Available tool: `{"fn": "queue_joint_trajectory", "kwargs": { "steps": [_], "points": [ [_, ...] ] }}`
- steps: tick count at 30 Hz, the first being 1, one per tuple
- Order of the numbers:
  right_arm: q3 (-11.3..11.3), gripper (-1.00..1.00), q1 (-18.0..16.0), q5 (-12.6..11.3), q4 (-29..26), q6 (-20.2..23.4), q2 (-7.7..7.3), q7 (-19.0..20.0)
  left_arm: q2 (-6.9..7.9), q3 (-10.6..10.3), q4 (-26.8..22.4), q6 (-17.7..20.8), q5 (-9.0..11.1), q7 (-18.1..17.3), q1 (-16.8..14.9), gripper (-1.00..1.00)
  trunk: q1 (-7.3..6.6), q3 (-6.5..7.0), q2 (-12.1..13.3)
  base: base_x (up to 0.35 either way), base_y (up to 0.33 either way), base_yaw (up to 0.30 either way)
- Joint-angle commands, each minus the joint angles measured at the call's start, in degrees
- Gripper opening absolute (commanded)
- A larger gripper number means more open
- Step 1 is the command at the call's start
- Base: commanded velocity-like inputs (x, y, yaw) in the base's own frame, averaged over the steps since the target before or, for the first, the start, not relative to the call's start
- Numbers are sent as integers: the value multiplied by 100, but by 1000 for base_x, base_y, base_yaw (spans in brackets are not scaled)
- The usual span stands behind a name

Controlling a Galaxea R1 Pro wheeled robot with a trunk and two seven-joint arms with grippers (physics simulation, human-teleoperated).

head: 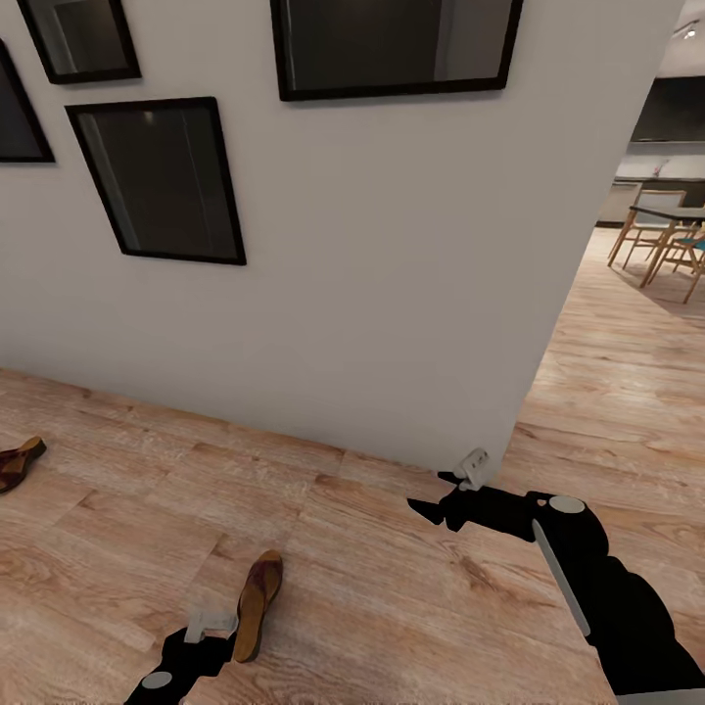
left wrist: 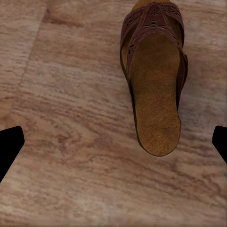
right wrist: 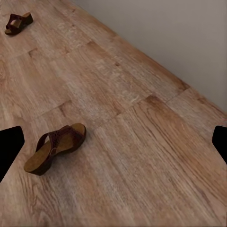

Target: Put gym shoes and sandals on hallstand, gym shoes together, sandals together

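1. Wood-grain corridor floor (head: 411, 587) was seen throughout; no rack was seen.
2. Nearest, one sandal (head: 258, 604) lay on it beside the left gripper (head: 201, 632), whose fingers (left wrist: 9, 144) were spread and empty.
3. Farther, the right gripper (head: 441, 499) was likewise spread, holding nothing.
4. Farthest, the second sandal (head: 20, 462) lay unlifted; placement was judged not begun.

Right arm (head: 607, 578): matte black, rounded casing; flat grey disc cap at one joint; long pale grey strip along the forearm; small light grey block mounted near the wrist. Right gripper (head: 423, 508): black, pointed fingers. Left arm (head: 181, 661): black casing, grey disc cap, light grey bracket near the wrist. Fingertips (left wrist: 9, 144): plain black wedges, unmarked.
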Motion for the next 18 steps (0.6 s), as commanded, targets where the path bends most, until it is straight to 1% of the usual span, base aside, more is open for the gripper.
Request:
{"fn": "queue_joint_trajectory", "kwargs": {
  "steps": [1, 3, 4, 5, 6, 8, 9, 12, 13, 17, 18],
  "points": [
    [2, 100, -4, 16, -12, 28, -3, 51, -3, 30, 5, -22, -60, -9, -4, 100, 1, -28, -4, 0, 0, 0],
    [0, 100, -3, 7, -22, 31, -3, 189, -3, 32, 8, -23, -57, -12, -5, 100, 6, -72, -6, 0, 0, 0],
    [-3, 100, -1, 7, -25, 33, -5, 425, -3, 34, 10, -26, -57, -13, -5, 100, 6, -72, -6, 0, 0, 0],
    [-6, 100, 0, 10, -25, 34, -10, 570, -3, 35, 12, -27, -58, -14, -5, 100, 6, -72, -6, 0, 0, 0],
    [-88, 100, -3, 24, -18, 39, -67, 1257, -3, 36, 18, -36, -60, -20, -6, 100, 6, -72, -6, 0, 0, 0],
    [-181, 100, -3, 25, -14, 39, -92, 1416, -3, 36, 19, -38, -60, -22, -6, 100, 6, -72, -6, 0, 0, 0],
    [-302, 100, -4, 27, -9, 39, -111, 1518, -2, 37, 20, -39, -61, -23, -6, 100, 6, -72, -6, 0, 0, 0],
    [-514, 100, -4, 33, 3, 39, -128, 1606, -3, 32, 17, -40, -61, -22, -6, 100, 6, -72, -6, 0, 0, 0],
    [-645, 100, -4, 36, 8, 39, -134, 1639, -3, 31, 16, -40, -61, -20, -6, 100, 6, -72, -6, 0, 0, 0],
    [-853, 100, -4, 43, 15, 39, -141, 1683, -3, 29, 8, -41, -61, -18, -6, 100, 6, -72, -6, 0, 0, 0],
    [-873, 100, -4, 44, 15, 37, -142, 1688, -3, 29, 7, -41, -61, -17, -6, 100, 6, -72, -6, 0, 0, 0]
  ]
}}
